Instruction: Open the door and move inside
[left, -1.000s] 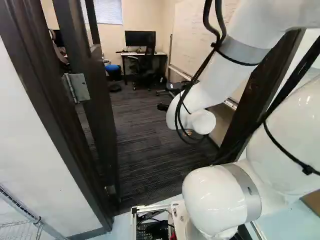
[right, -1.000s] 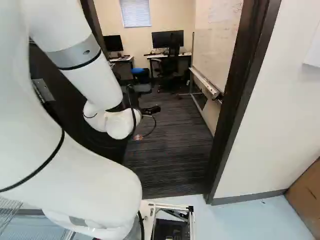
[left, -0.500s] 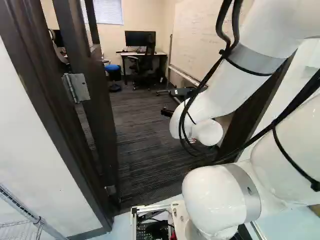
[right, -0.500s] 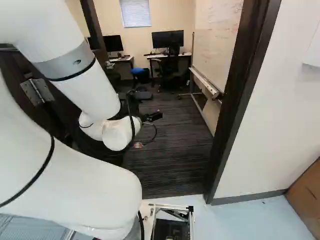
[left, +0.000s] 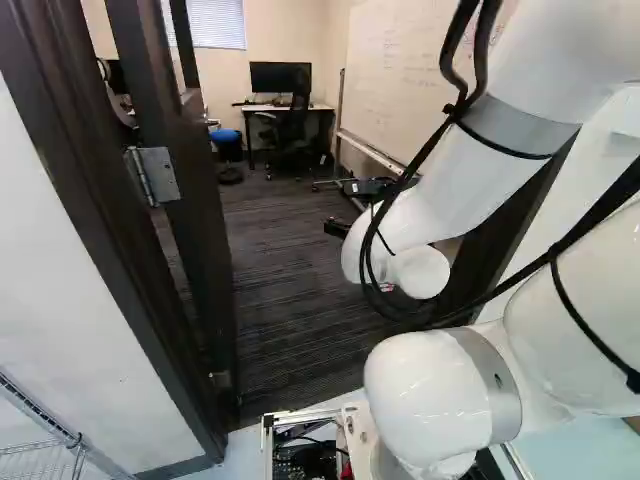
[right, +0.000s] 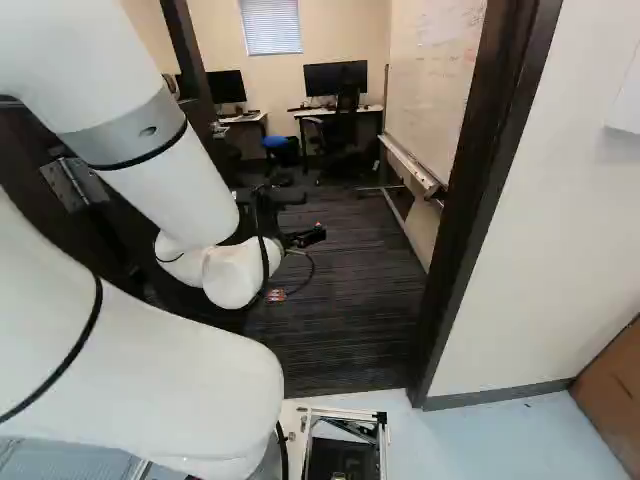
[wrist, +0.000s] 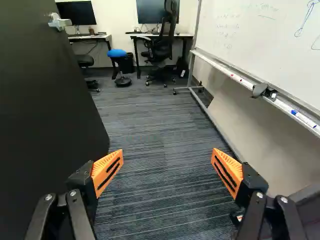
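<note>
In the left base view the door (left: 200, 230) stood open at the left and the arm (left: 445, 205) had shifted slightly rightward; in the right base view it had sunk slightly, the base (right: 296, 412) unmoved; in the wrist view the gripper (wrist: 167, 156) was spread and empty beside the door, so driving in seemed next.

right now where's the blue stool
The blue stool is just left of the middle in the right base view, at the room's far end between the two desks, beside the black bin.
</note>
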